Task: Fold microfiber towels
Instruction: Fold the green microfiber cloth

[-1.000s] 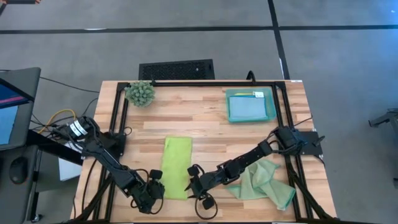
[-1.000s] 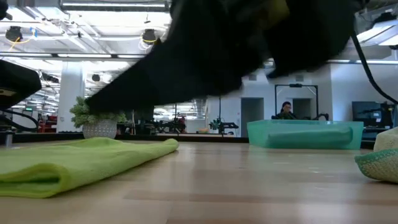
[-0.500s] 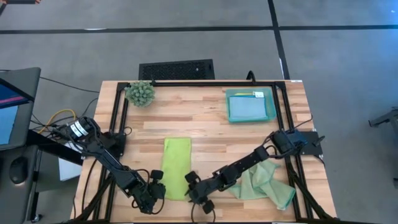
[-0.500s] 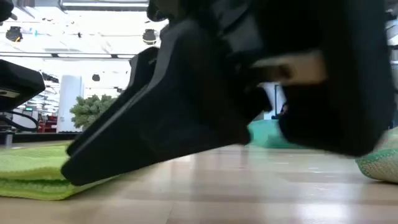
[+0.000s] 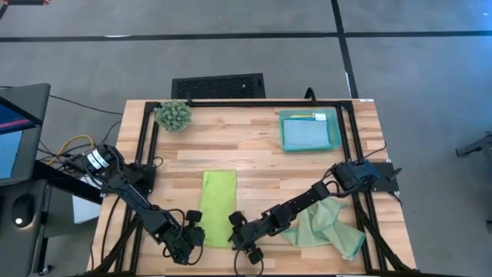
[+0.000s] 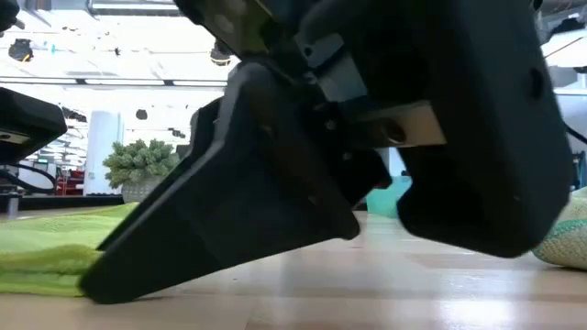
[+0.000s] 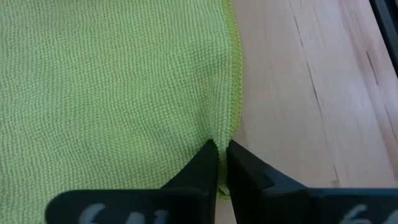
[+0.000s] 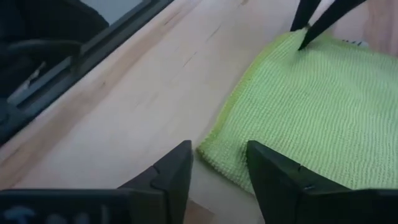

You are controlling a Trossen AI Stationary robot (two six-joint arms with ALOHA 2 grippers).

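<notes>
Lime green towel (image 5: 217, 197) lies folded in a strip on the table (image 5: 254, 154), near its front edge. The left gripper (image 7: 221, 163) is clenched on one near corner of it. The right gripper (image 8: 217, 163) stands spread at the other corner, grasping nothing, with the sage green towel (image 5: 327, 226) crumpled nearby.

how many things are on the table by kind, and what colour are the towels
towels: 3 — lime green towel, sage green towel, light blue towel lying in the tray
teal tray: 1
spiky green plant: 1
total: 5
</notes>
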